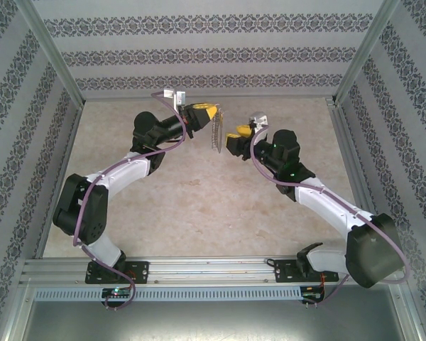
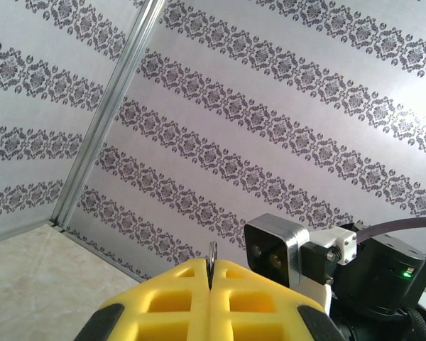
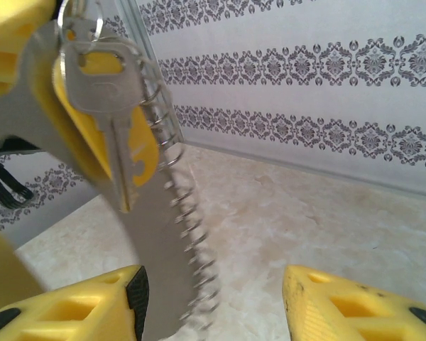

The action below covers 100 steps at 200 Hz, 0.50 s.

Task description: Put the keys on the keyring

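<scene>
My left gripper [image 1: 211,114] is shut on the keyring [image 1: 215,131], which hangs below its yellow fingers above the middle of the table. In the left wrist view only a thin metal edge of the keyring [image 2: 211,257] pokes up between the closed fingers. In the right wrist view the keyring's grey band [image 3: 153,277] curves down with a silvery coiled chain [image 3: 188,227] along its side. A grey metal key [image 3: 112,106] dangles from a small wire ring at its top, against a yellow tag. My right gripper [image 3: 213,305] stands open just right of the loop, with nothing between its fingers.
Patterned walls with metal corner posts [image 1: 53,53] enclose the beige table [image 1: 199,213] on three sides. The right wrist's camera block [image 2: 277,249] sits close in front of the left gripper. An aluminium rail [image 1: 213,268] runs along the near edge.
</scene>
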Motion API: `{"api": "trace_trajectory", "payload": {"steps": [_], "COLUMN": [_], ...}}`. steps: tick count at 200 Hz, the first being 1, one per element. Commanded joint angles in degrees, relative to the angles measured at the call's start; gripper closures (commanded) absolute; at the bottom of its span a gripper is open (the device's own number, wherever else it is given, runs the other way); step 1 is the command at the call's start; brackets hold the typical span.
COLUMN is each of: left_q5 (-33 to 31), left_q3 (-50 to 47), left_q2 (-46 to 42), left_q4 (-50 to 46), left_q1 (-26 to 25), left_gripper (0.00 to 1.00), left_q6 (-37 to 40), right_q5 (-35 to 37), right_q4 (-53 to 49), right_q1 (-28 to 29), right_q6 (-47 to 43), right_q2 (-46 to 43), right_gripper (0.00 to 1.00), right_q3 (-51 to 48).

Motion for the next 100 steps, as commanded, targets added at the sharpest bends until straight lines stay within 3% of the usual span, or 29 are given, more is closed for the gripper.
{"api": "trace_trajectory", "payload": {"steps": [1, 100], "left_q5": [1.63, 3.69], "left_q3": [0.72, 1.0], "left_q2": [0.59, 1.39], "left_q4": [4.06, 3.31], "left_q1": [-1.05, -1.75], "left_gripper": [1.0, 1.0], "left_q6": [-0.96, -1.21], "right_q5": [0.59, 3.51], "right_q4": [2.05, 1.02], "right_q1": [1.25, 3.55], "right_q6": [-1.94, -4.83], "right_q2": [0.52, 2.64], "right_gripper": [0.46, 0.45], "right_q3": [3.11, 6.06]}}
